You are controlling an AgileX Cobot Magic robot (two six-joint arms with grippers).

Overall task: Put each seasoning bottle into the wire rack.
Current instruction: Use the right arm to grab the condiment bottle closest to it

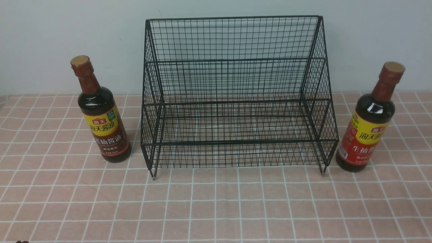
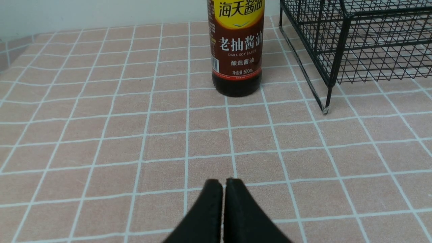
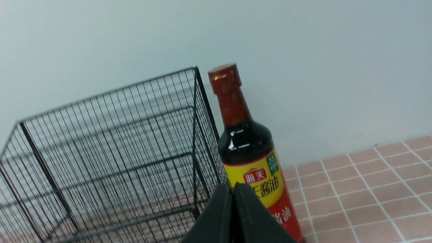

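Left gripper (image 2: 223, 185): pressed closed, empty, held low, aimed at brown-label bottle (image 2: 237, 50).
Right gripper (image 3: 233, 187): closed, empty, apparently tilted, aimed at red-label bottle (image 3: 246, 145).

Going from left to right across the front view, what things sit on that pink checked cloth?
Brown-label bottle → wire rack → red-label bottle.
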